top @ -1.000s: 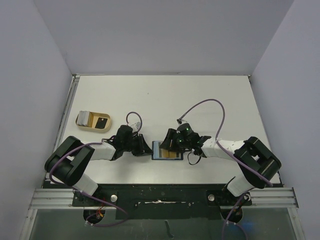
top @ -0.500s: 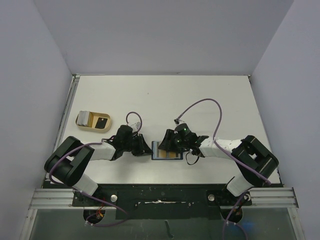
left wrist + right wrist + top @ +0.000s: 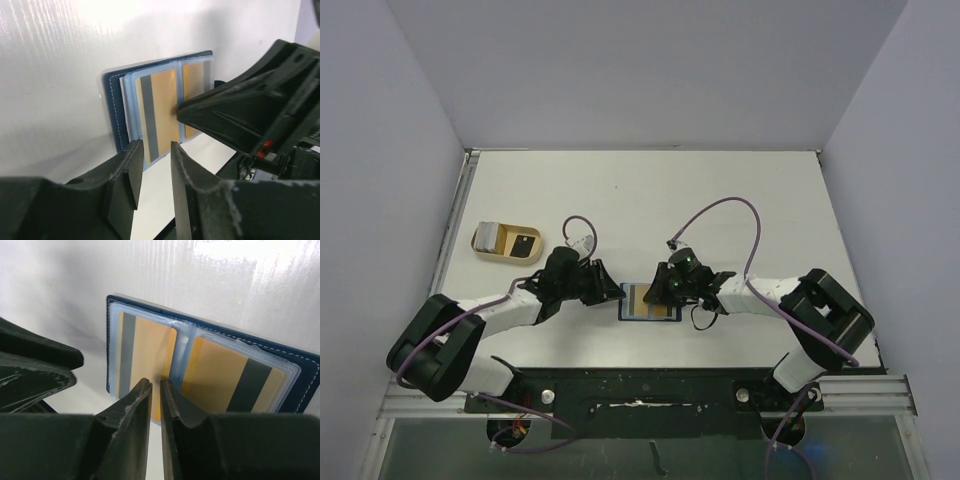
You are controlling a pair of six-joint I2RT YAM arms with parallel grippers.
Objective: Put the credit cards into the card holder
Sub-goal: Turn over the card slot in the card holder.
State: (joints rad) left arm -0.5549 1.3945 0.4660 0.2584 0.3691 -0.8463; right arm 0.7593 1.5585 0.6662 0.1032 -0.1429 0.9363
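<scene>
Left jaws: slightly parted, empty, just beside card holder (image 3: 642, 303) on its left edge. Right jaws: nearly together, tips at sleeve fold between two tan cards (image 3: 142, 347); cannot tell whether nipping anything. Card holder lies open on desk (image 3: 740, 200), between arms, both tan cards sleeved. Judgement: cards light, stiff, slick, so take by short edge; sleeves floppy, holder likely slides unless pinned. Farther left: black card (image 3: 525, 243) in beige tray (image 3: 488, 252).

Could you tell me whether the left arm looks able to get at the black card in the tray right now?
Probably yes. The left hand sits by the open wallet holding nothing, and the tray with the black card lies close on its left, only bare table between.
</scene>
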